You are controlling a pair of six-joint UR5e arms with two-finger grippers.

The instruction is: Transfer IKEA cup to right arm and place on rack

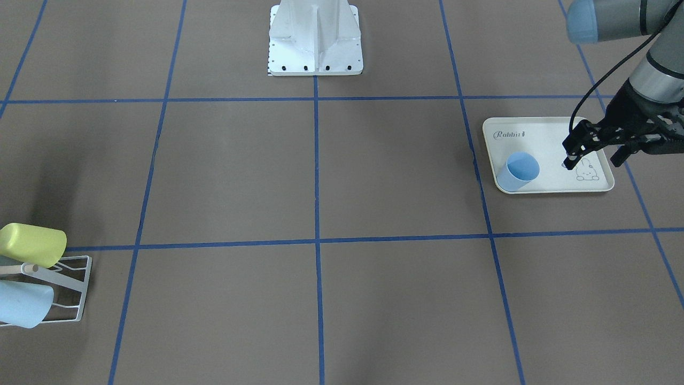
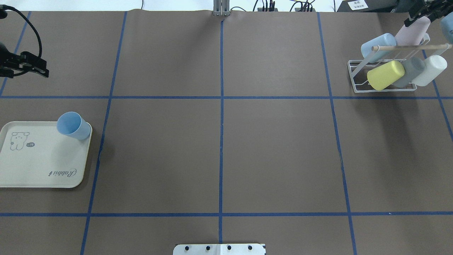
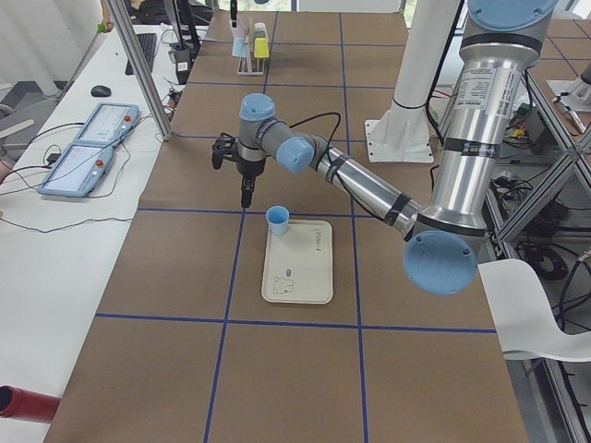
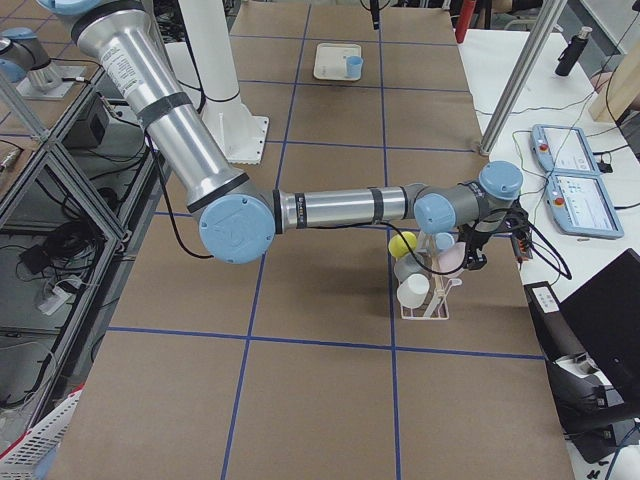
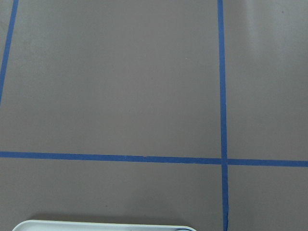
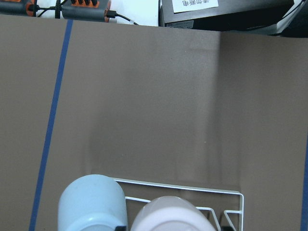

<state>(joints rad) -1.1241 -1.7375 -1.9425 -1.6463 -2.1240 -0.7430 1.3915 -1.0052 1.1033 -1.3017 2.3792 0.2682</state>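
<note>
Overhead exterior view shows me the blue cup (image 2: 72,125) standing upright with its mouth up in a corner of the cream rabbit-print tray (image 2: 42,166), on the robot's left side of the table. The left gripper (image 1: 592,160) hangs in the air near this cup and does not touch it. In the front-facing view I see its two fingers spread apart with nothing between them. The rack (image 2: 364,62) is far away at the opposite end of the table. It carries a yellow cup (image 2: 385,75), a light blue cup (image 2: 378,46), a grey cup (image 2: 410,72) and a white cup (image 2: 431,70), and a pink cup (image 2: 412,33) leans behind the wooden dowel (image 2: 410,46). The right gripper (image 2: 419,16) is at the bottom end of the pink cup, one finger on each side. I cannot tell if the fingers press on it or only stand beside it.
</note>
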